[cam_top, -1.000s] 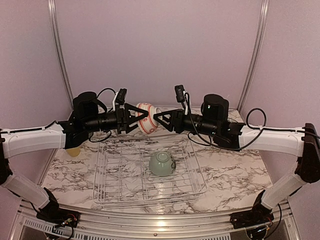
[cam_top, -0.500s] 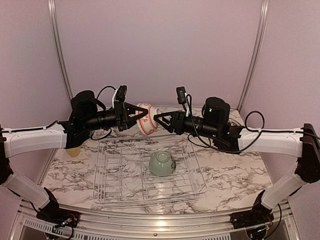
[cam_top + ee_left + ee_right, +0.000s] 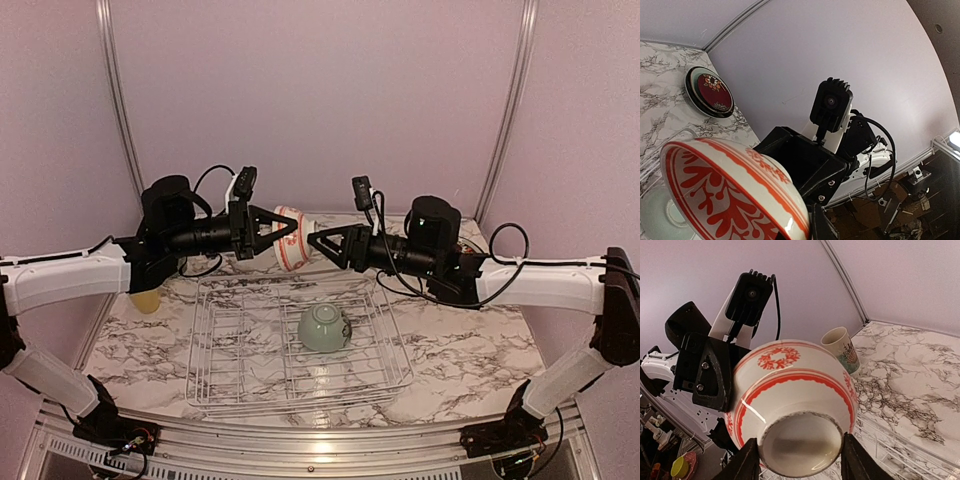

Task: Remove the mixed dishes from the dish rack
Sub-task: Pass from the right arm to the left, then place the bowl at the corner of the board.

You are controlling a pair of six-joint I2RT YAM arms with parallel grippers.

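While the red-striped white bowl (image 3: 291,240) hangs in the air over the far edge of the dish rack (image 3: 250,360), it lies on its side between the two arms. Its axis runs across the rack from left to right, with the foot turned to the right gripper (image 3: 318,241) and the mouth toward the left gripper (image 3: 278,229). From the right wrist I can see that gripper's fingers (image 3: 749,462) opening on either side of the foot ring, so I take it to be letting go of the bowl there. One plate of the left gripper lies against the bowl's wall near the rim. That hand is clamped on the bowl. Both are right at the bowl, but with the right one letting go, it is the left one that keeps hold of it. By my count there are two bowls, this one and a pale green bowl (image 3: 323,328) tipped over inside the rack, right of its middle. There are two cups. The yellow cup (image 3: 147,300) is just off the rack's left side, half under the left arm, and the patterned tall cup (image 3: 842,347) stands upright beyond the rack on that same side. One stack of plates (image 3: 710,92), a dark red floral one on top, sits beyond the rack near the back wall. How many plates it holds I cannot make out.
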